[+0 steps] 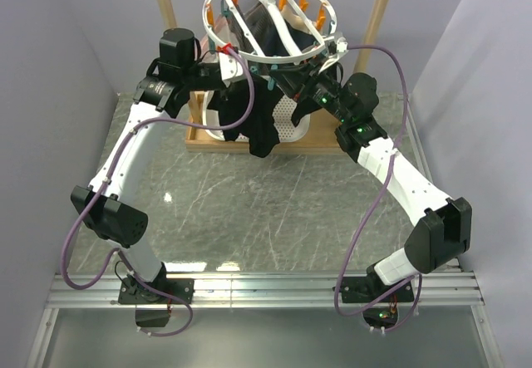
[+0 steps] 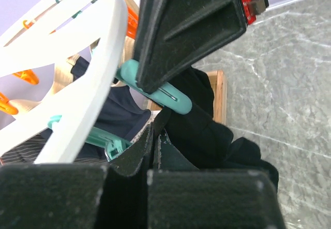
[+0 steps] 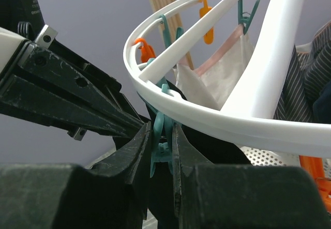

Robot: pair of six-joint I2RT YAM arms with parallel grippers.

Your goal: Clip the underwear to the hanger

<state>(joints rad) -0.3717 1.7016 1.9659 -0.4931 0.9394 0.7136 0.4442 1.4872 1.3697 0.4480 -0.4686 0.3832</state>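
Observation:
The round white hanger (image 1: 249, 52) hangs from a wooden rack at the top middle. The black underwear (image 1: 259, 119) droops below its near rim. My left gripper (image 1: 229, 67) is shut on an upper edge of the underwear (image 2: 207, 131), fingertips (image 2: 147, 143) just under the hanger ring (image 2: 88, 84). My right gripper (image 1: 283, 81) is shut on a teal clip (image 3: 161, 146) that dangles from the ring (image 3: 217, 120), one finger on each side of it. That clip (image 2: 160, 92) lies against the black fabric in the left wrist view. The clip's mouth is hidden.
The wooden frame rack (image 1: 170, 19) stands on a wooden base (image 1: 208, 144). A white perforated basket (image 1: 293, 127) sits behind the underwear. A pale pink-white garment (image 3: 220, 76) and a striped garment (image 3: 305, 84) hang on the hanger, among orange clips (image 3: 207, 19).

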